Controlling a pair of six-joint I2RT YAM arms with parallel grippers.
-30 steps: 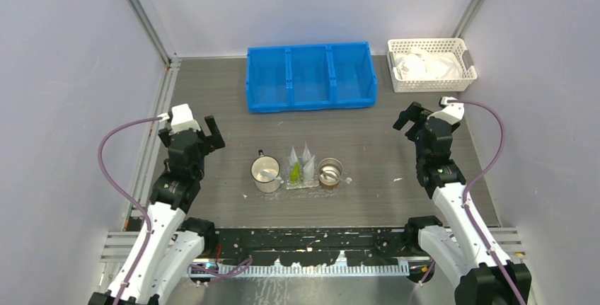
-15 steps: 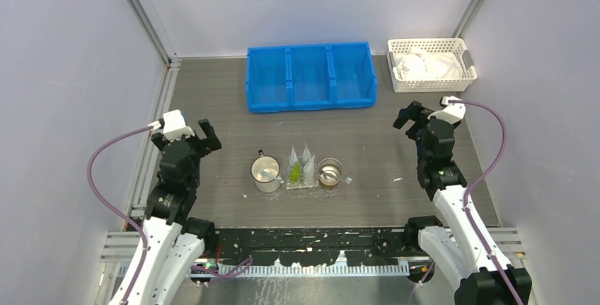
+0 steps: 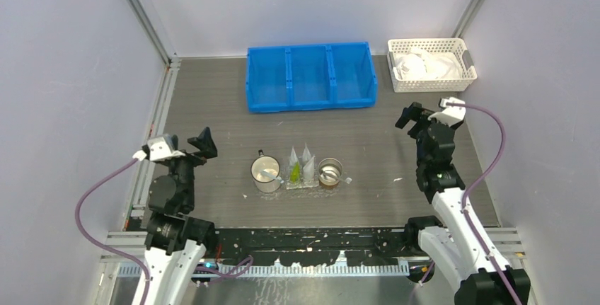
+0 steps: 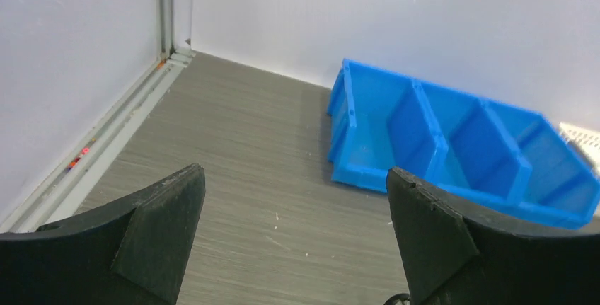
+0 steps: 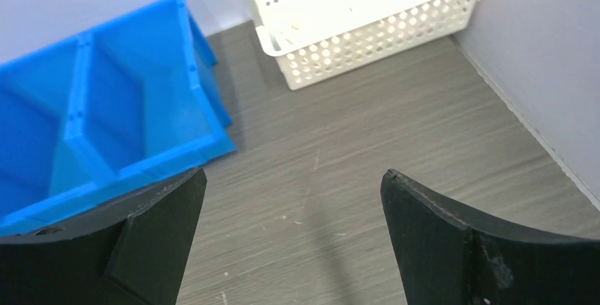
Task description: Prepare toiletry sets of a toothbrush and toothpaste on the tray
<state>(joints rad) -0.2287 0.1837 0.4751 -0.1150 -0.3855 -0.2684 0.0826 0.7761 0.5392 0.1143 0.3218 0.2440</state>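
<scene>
While both arms sit out at the sides of the table [image 3: 226, 124], I've got nothing in either claw.

L gripper [image 3: 200, 146]: jaws spread wide, holding nothing. Its wrist cam shows only bare tabletop between the two black fingers [image 4: 152, 234], w/ the blue three-bay bin [image 3: 310, 76] ahead & to the right. The arm is near the table's left edge, well apart from the tray [image 3: 303, 185].

R gripper [image 3: 414, 116]: same story, jaws wide apart, nothing between them. Its cam looks down on bare tabletop, w/ a corner of the bin at left & the white lattice basket [image 5: 368, 15] at the top. The basket has white stuff in it; can't tell what. This arm is over the right side of the table, nearer the basket than the tray.

The tray is mid-table, between the two arms & in front of the bin. The toothpaste tubes [image 3: 301, 162] stand upright in it, clear & pointed w/ tips up, one showing green inside. Exact count is too small for me to call.

A metal mug [image 3: 267, 174] sits just beside the tray on its left. A small round tin [image 3: 330, 172] sits just beside it on the right, w/ sth thin poking out toward the right; can't ID it.
</scene>
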